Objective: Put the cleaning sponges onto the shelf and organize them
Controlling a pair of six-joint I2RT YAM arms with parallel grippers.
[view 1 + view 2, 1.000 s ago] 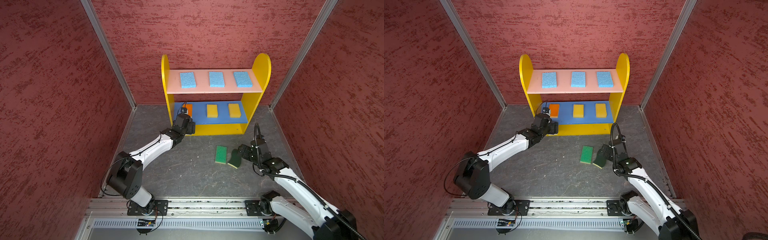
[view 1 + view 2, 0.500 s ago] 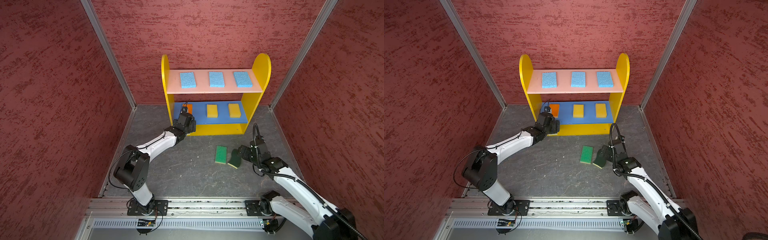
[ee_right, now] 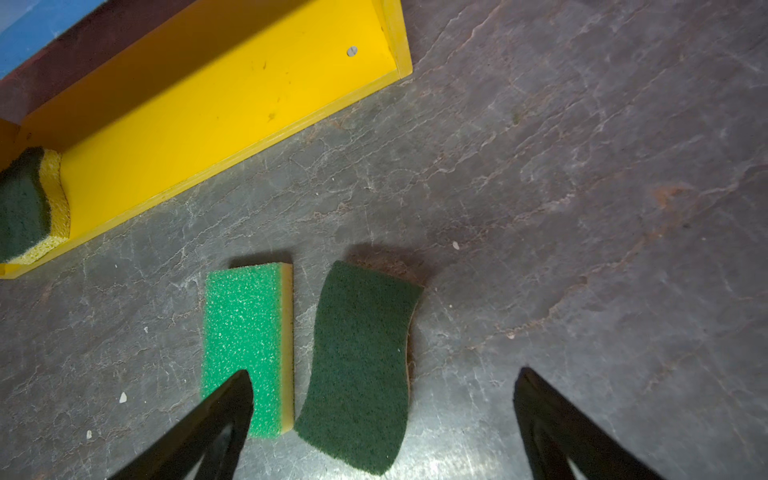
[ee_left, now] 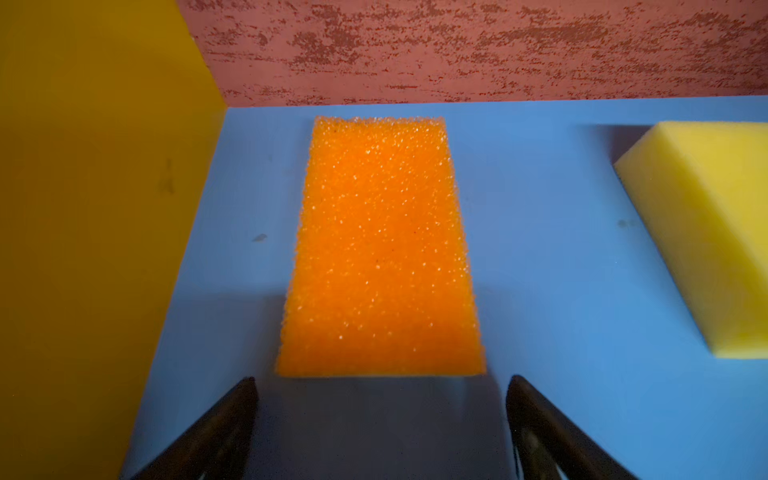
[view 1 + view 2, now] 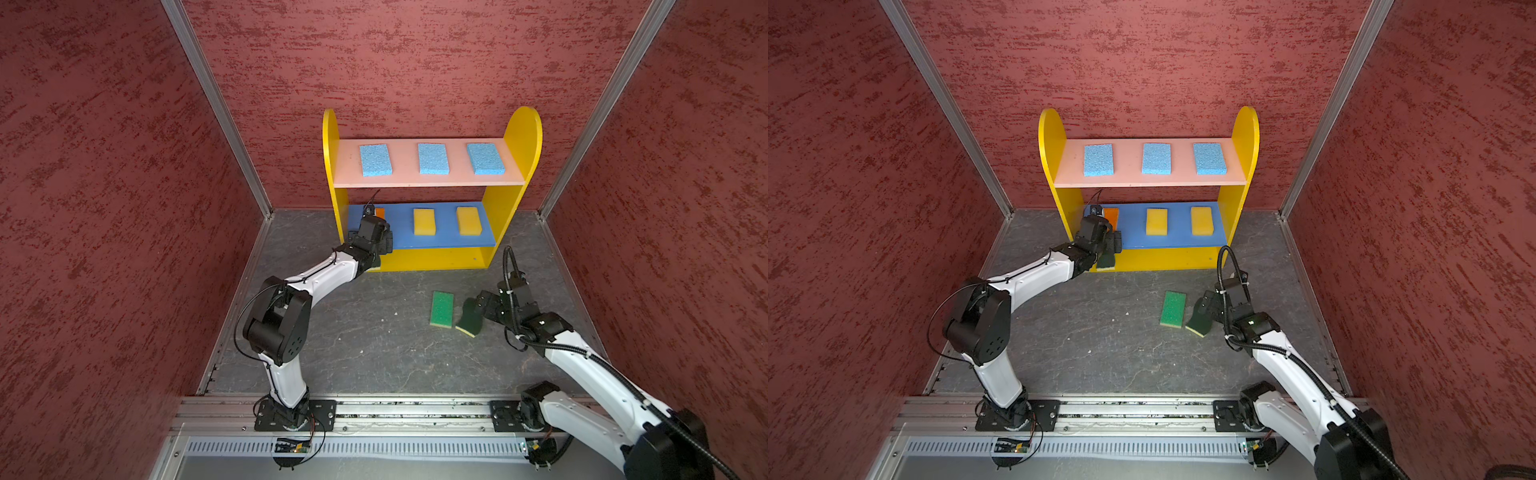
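Note:
The shelf [image 5: 523,137] holds three light blue sponges [image 5: 433,158] on its pink board. An orange sponge [image 4: 380,249] and two yellow sponges [image 5: 424,221] lie on the blue board. A dark green sponge [image 5: 1106,259] sits at the left end of the yellow bottom. My left gripper [image 4: 380,386] is open just in front of the orange sponge, with nothing between its fingers. On the floor a bright green sponge [image 3: 247,345] lies beside a dark green wavy sponge [image 3: 357,365]. My right gripper [image 3: 384,386] hangs open above the wavy one, one fingertip [image 3: 232,399] over the bright green one.
Red textured walls close in the grey floor [image 5: 374,340] on three sides. A metal rail [image 5: 415,409] with both arm bases runs along the front. The right part of the shelf's yellow bottom [image 3: 216,95] is bare.
The left jaws have spread a little wider, clear of the orange sponge, and the left arm's elbow has swung to the right. The right arm has hardly moved.

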